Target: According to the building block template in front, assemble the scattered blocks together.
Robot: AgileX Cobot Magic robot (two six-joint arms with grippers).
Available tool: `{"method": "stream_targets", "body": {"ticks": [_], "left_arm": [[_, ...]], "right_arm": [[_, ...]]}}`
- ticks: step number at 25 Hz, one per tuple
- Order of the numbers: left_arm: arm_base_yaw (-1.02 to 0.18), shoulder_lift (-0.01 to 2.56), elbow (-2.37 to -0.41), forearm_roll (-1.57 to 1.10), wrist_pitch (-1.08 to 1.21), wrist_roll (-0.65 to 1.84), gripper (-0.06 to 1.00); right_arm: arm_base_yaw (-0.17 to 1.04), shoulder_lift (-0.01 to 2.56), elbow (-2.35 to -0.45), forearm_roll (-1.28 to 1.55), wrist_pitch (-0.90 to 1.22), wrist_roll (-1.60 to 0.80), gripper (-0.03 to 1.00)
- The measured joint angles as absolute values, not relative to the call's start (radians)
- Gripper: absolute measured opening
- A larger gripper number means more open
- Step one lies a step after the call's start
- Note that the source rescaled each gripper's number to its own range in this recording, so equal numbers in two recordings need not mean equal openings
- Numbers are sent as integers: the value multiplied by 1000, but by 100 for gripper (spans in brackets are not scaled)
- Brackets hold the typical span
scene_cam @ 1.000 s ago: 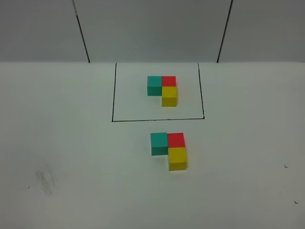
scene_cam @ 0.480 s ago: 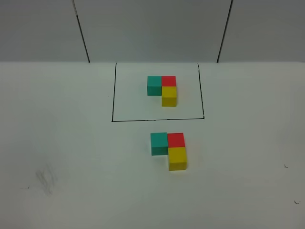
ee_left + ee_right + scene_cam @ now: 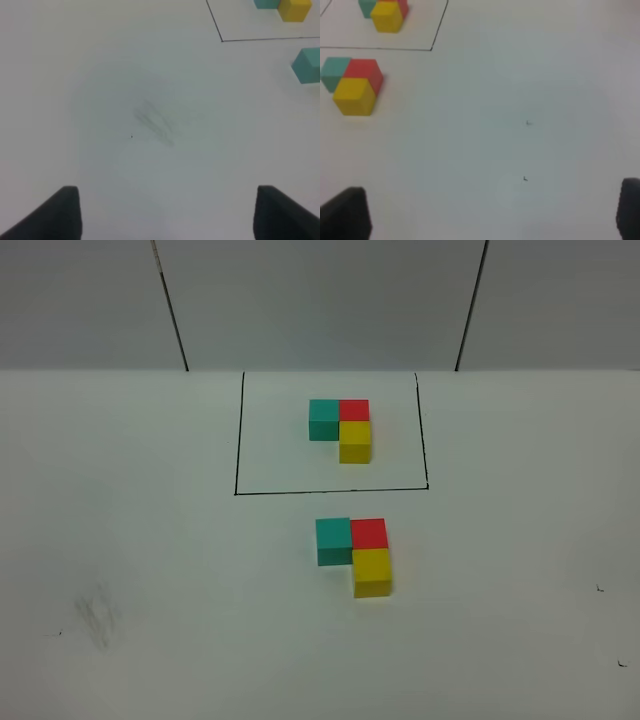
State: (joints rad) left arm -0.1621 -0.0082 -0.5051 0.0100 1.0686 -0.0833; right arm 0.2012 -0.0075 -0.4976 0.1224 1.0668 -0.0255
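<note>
Both tools are hanging back over bare white tabletop (image 3: 150, 570) — left tool (image 3: 165, 212) is sitting half open and right tool (image 3: 490, 215) spread wide, each gripping nothing. Looks like the build is basically wrapping up: the yellow cube (image 3: 372, 572), red cube (image 3: 369, 533) and teal cube (image 3: 334, 540) are touching in an L, just in front of the black-lined rectangle (image 3: 237, 440). Farther back, the building block template (image 3: 340, 425) is showing the same L. I'd guess nothing's left except a check — all matte, sharp-edged, equal cubes.
</note>
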Motion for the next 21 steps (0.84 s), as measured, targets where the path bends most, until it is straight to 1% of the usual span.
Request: {"method": "stream_targets", "body": {"ticks": [3,7,13,21], "left_arm": [[-162,-8,-505,10,1069,-83,53],[-162,-8,-505,10,1069,-83,53],[-162,-8,-505,10,1069,-83,53],[-162,-8,-505,10,1069,-83,53]], "right_arm": [[201,-8,-498,124,1065,-21,94],[200,-8,-498,124,1065,-18,78],[107,-8,-496,123,1065,-16,46],[49,-8,-496,123,1063,-16,7]]}}
